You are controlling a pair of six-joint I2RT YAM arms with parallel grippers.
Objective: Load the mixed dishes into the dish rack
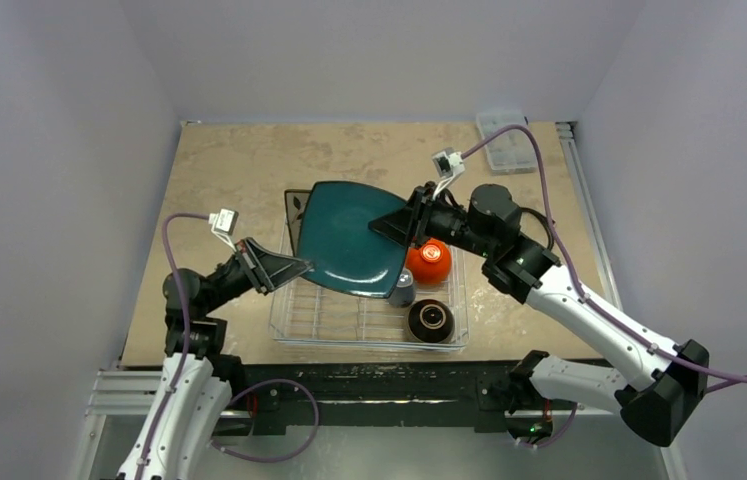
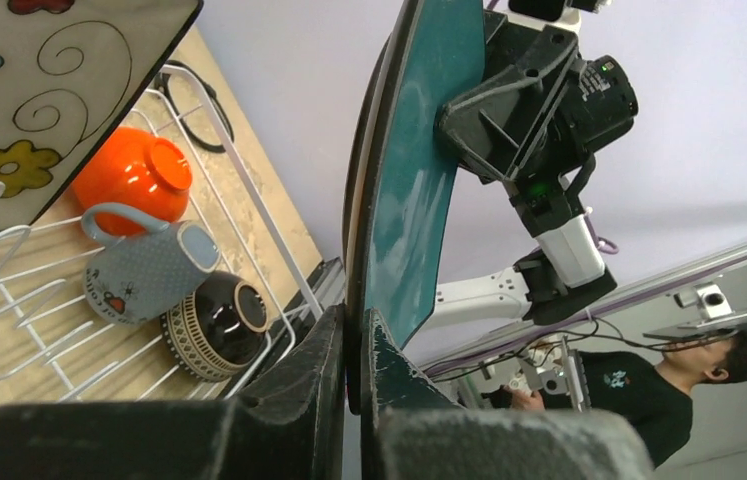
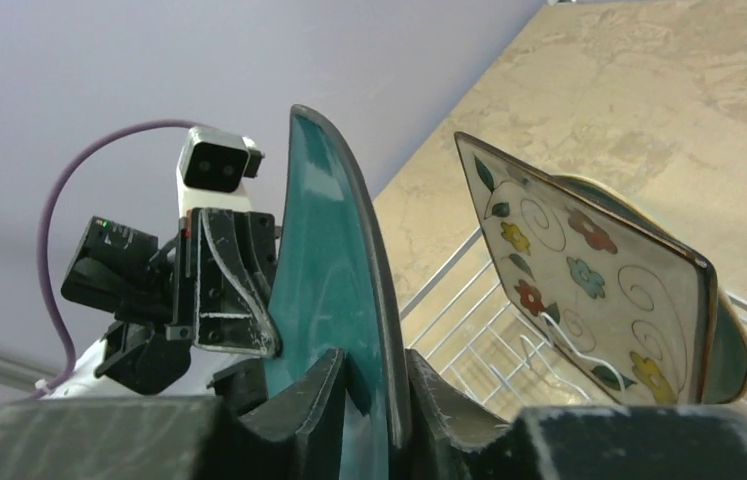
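Observation:
A teal plate [image 1: 349, 240] is held roughly flat above the dish rack [image 1: 349, 322] by my left gripper. My left gripper [image 1: 294, 268] is shut on its near-left rim, seen close in the left wrist view [image 2: 354, 365]. My right gripper [image 1: 401, 225] is closing on its right rim, seen close in the right wrist view [image 3: 379, 385]. The flower-patterned plate [image 3: 589, 290] stands upright among the rack's prongs, with a teal curved edge [image 3: 737, 350] behind it. The orange bowl [image 1: 430, 260], grey cup [image 1: 402, 291] and dark brown bowl [image 1: 431, 321] lie in the rack's right end.
A clear plastic compartment box [image 1: 504, 135] sits at the table's far right corner. A black coiled cable [image 2: 194, 105] lies right of the rack. White walls close in left, right and back. A person [image 2: 669, 390] shows beyond the table in the left wrist view.

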